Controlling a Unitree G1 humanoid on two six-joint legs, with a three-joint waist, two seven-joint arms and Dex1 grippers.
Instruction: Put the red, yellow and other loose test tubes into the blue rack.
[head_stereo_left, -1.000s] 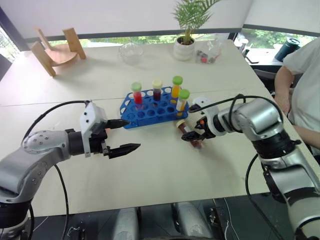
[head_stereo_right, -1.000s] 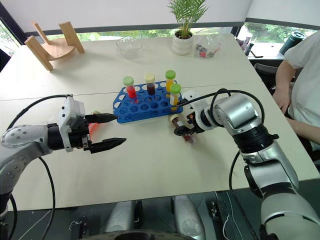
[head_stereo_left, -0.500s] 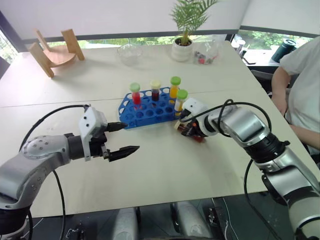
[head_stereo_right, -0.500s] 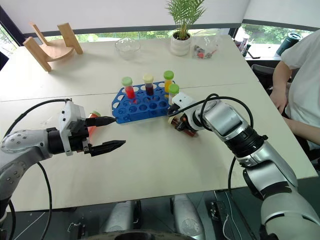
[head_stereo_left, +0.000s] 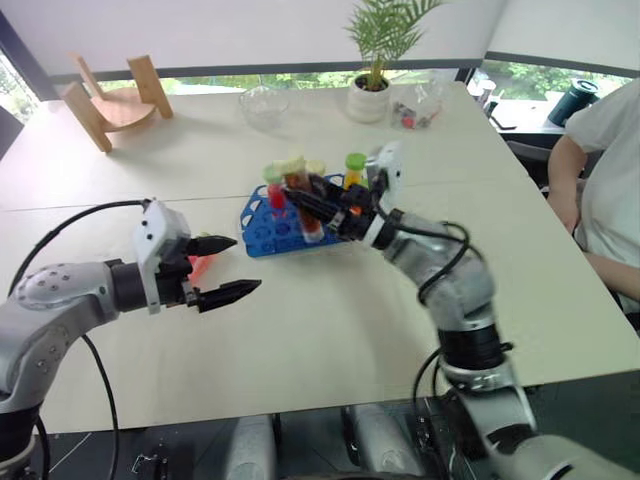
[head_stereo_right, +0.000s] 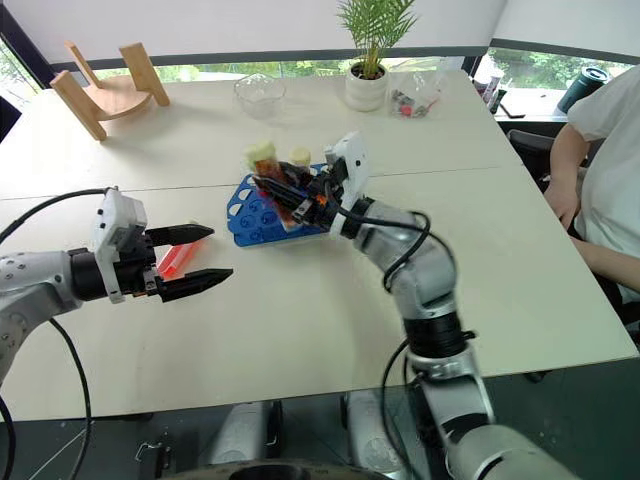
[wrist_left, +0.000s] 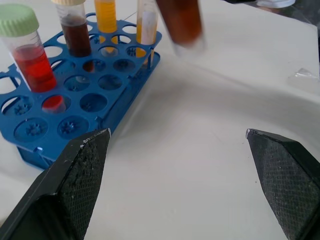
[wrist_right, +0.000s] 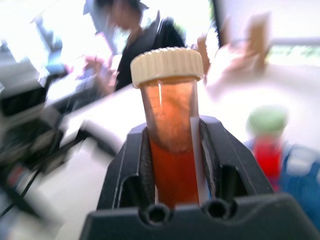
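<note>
The blue rack (head_stereo_left: 262, 240) stands mid-table with a red, a dark brown, an orange and a yellow tube upright in it. My right gripper (head_stereo_left: 298, 196) hovers over the rack, shut on a brown loose test tube (wrist_right: 170, 135) with a cream cap (head_stereo_left: 293, 165), tilted above the holes. This held tube (wrist_left: 182, 22) hangs over the rack's middle. A red loose tube (head_stereo_left: 200, 265) lies flat on the table left of the rack. My left gripper (head_stereo_left: 218, 268) is open just above the red tube, with nothing between its fingers (wrist_left: 75, 185).
At the table's far side stand a wooden stand (head_stereo_left: 110, 100) at the left, a glass bowl (head_stereo_left: 262, 102), a potted plant (head_stereo_left: 372, 90) and a clear bag (head_stereo_left: 415, 105). A person (head_stereo_left: 605, 170) sits at the right edge. Bare tabletop (head_stereo_left: 330, 320) lies in front of the rack.
My right gripper shut on the brown tube beside the rack, lifted it, and swung it up and left over the rack. The left gripper stayed open near the red tube.
</note>
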